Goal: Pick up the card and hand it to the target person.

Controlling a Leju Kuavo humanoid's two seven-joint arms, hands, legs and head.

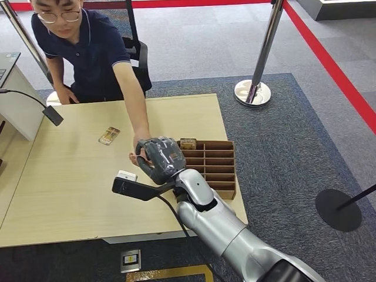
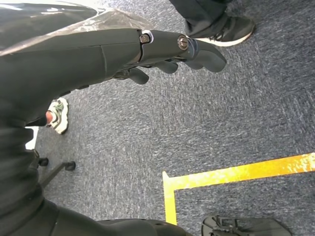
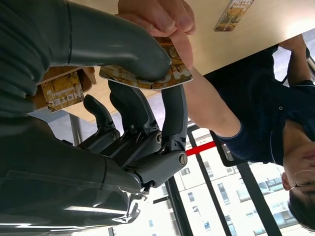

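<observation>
The card [image 3: 148,73] lies flat, its long axis running from 9 toward 3 o'clock in the right wrist view. The right hand [image 3: 126,88] pinches it between thumb and fingers, while the person's hand [image 3: 163,19] grips its far end.

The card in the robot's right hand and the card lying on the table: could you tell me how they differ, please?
The held card is pinched by the right hand above the table, with the person's hand also on it; the table card lies flat and untouched. The held card is beside the slotted tray; the table card lies apart, nearer the person. Both share a brown-gold printed face.
</observation>
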